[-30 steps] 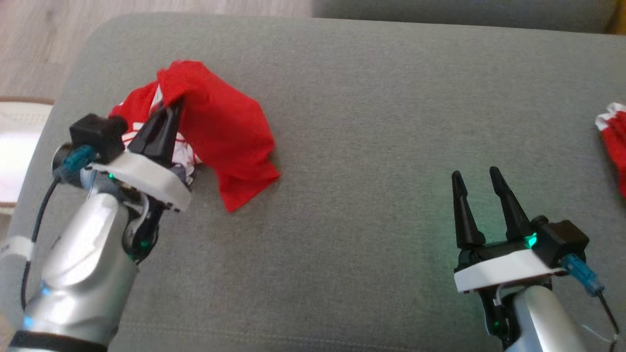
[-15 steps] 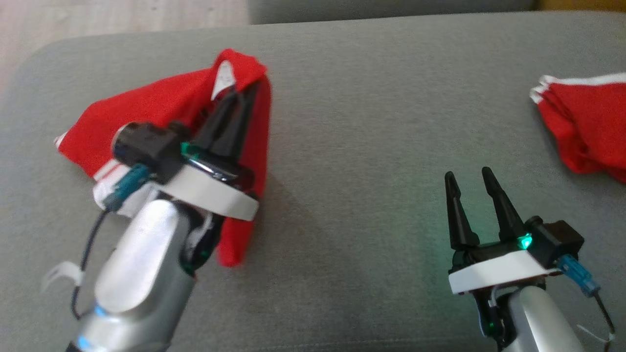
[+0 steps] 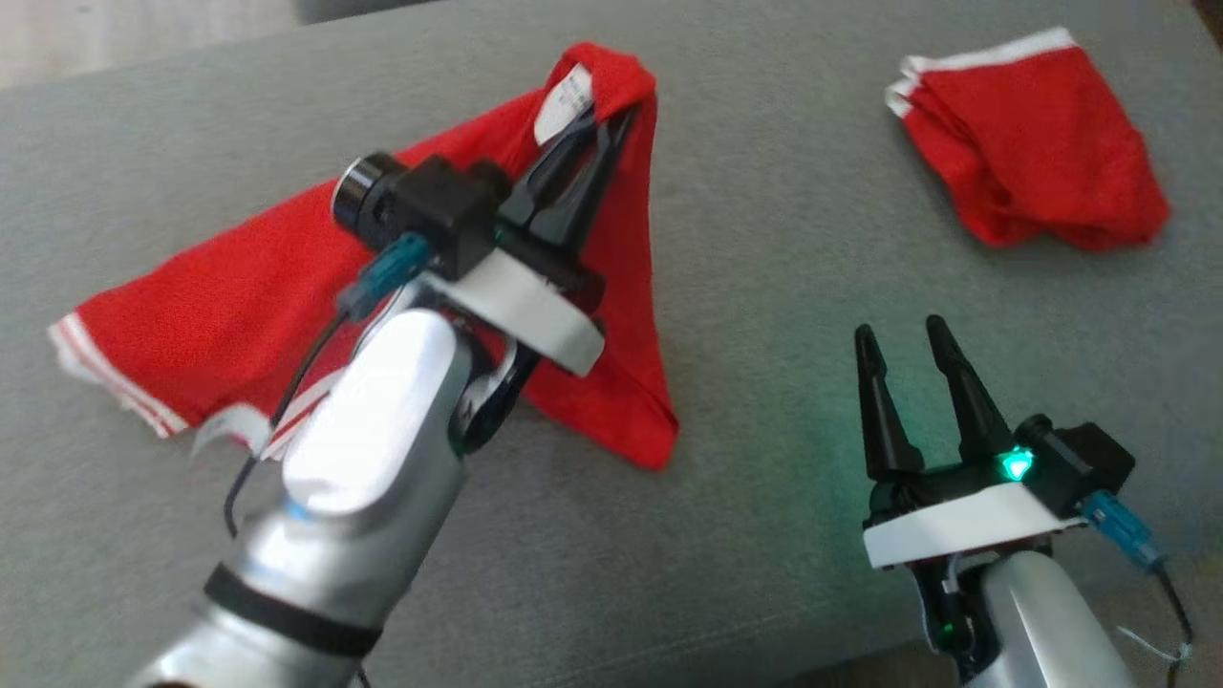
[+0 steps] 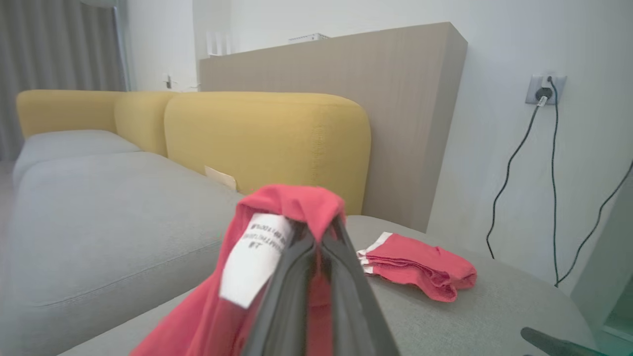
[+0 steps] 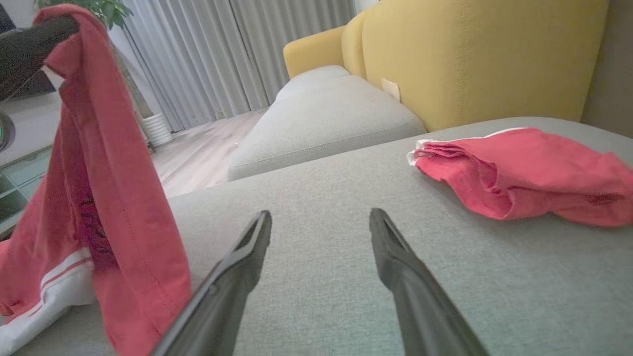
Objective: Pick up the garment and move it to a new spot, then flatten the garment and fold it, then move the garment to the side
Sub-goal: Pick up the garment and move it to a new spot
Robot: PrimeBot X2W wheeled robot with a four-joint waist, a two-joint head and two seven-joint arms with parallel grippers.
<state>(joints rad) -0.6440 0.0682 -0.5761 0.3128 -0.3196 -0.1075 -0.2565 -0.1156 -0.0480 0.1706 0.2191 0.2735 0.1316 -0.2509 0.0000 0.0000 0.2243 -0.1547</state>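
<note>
Nearest me, my right gripper (image 3: 900, 330) hangs idle over the grey cushion (image 3: 745, 554), fingers spread wide. Further out, my left gripper (image 3: 611, 119) is clamped on the red garment (image 3: 220, 306) by its label. A second ago it was a crumpled heap; now it is strung out, hem trailing, so the carry looks under way. Beyond lies a second red garment (image 3: 1032, 143), folded.

A wide grey seat cushion (image 3: 764, 535) carries everything. At the left, a red garment (image 3: 191, 325) with white-striped edging rests its lower part on the cushion, its far corner raised off it. At the far right a bunched red cloth (image 3: 1032, 153) with a white hem lies flat, well apart from the first
</note>
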